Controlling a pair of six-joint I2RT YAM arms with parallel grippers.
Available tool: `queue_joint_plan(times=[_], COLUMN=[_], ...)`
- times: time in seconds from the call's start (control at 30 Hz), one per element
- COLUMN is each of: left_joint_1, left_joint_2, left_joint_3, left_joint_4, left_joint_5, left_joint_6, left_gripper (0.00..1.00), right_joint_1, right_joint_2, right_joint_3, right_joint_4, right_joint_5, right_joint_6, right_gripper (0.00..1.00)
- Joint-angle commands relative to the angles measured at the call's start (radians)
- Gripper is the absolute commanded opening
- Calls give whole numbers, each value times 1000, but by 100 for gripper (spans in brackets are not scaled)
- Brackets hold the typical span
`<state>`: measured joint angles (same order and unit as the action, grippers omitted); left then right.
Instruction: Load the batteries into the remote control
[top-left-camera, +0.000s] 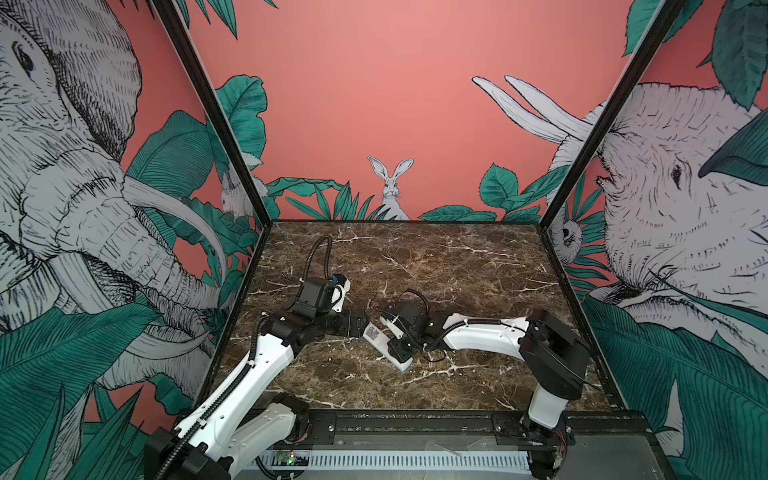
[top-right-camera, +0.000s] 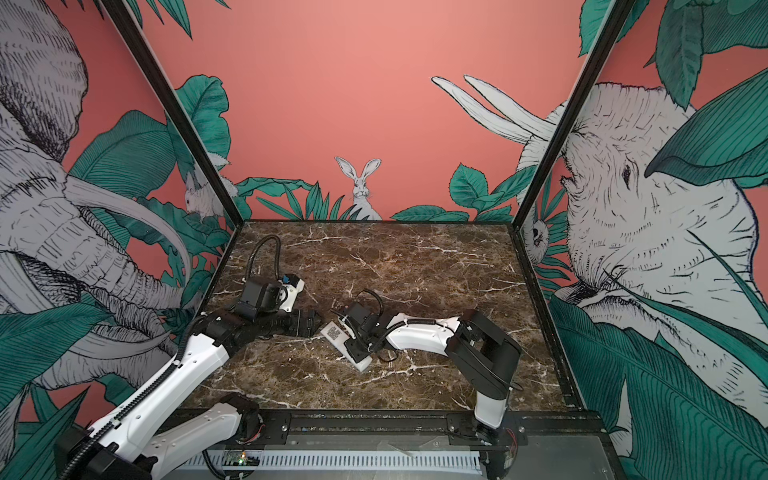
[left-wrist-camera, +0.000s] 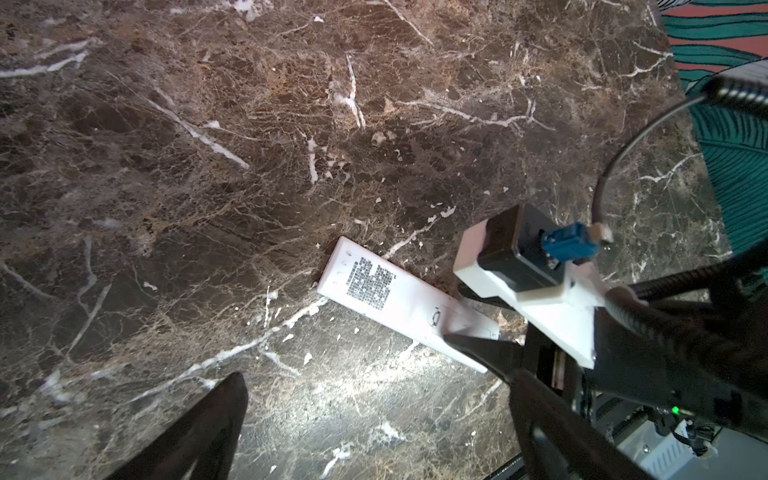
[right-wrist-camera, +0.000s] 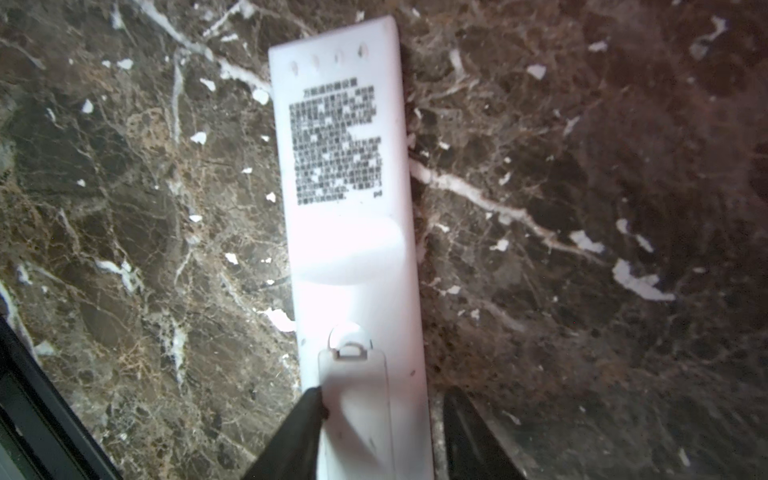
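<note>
My right gripper (right-wrist-camera: 384, 392) has its fingers partly apart and is not clamped on anything. One finger (right-wrist-camera: 299, 428) lies over the edge of the battery cover (right-wrist-camera: 355, 399), touching it or just above it (I cannot tell which). The other finger (right-wrist-camera: 469, 436) stands just off the long side of the remote control (right-wrist-camera: 349, 232), over bare marble table (right-wrist-camera: 582, 166). The cover sits in its recess at the end of the remote nearest these fingers, its small latch pointing toward the dark printed label (right-wrist-camera: 334, 145). My left gripper (left-wrist-camera: 376, 378) is spread wide and holds nothing; under the gap between its fingers is the brown table, and the remote's label end lies a little beyond the tips. In both top views the remote control (top-left-camera: 374, 334) (top-right-camera: 334, 332) lies flat, back side up, near the middle of the table, slanted across it. There my two grippers meet it from opposite ends: the left just beside the label end, the right over the cover end. My arms reach in from the two front corners.
</note>
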<state>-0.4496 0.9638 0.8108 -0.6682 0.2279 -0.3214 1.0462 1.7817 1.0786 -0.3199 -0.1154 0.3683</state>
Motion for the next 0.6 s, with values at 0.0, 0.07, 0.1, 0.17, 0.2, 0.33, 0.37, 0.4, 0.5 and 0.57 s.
queue_joint_plan(times=[0.0,0.07,0.1,0.17,0.2,0.33,0.37,0.4,0.5,0.57], left_joint_1=[7,7,8,8,8,8,8,9,9,9], left_joint_2=[-18,-19,-20,-23,-26,-33,-34,-36,-38,-44], left_joint_3=[12,11,10,9,8,8,8,8,8,3], left_joint_4=[-7,-1,-1,3,5,6,4,6,6,10], left_joint_5=[5,10,13,14,17,24,23,24,24,25], left_joint_6=[-8,-11,-13,-15,-17,-20,-21,-22,-24,-26], left_gripper=[99,99,99,99,99,99,99,99,99,99], right_joint_1=[25,37,43,49,52,65,68,73,89,93], right_joint_2=[-21,-20,-19,-14,-11,16,28,40,70,85], right_joint_3=[-1,-6,-10,-14,-16,7,18,31,63,70], right_joint_4=[-63,-75,-80,-82,-82,-105,-120,-134,-176,-188], right_joint_5=[38,52,62,75,85,126,138,153,197,207], right_joint_6=[-14,-8,-6,2,4,4,4,3,3,7], right_gripper=[63,69,70,72,72,72,72,72,72,70])
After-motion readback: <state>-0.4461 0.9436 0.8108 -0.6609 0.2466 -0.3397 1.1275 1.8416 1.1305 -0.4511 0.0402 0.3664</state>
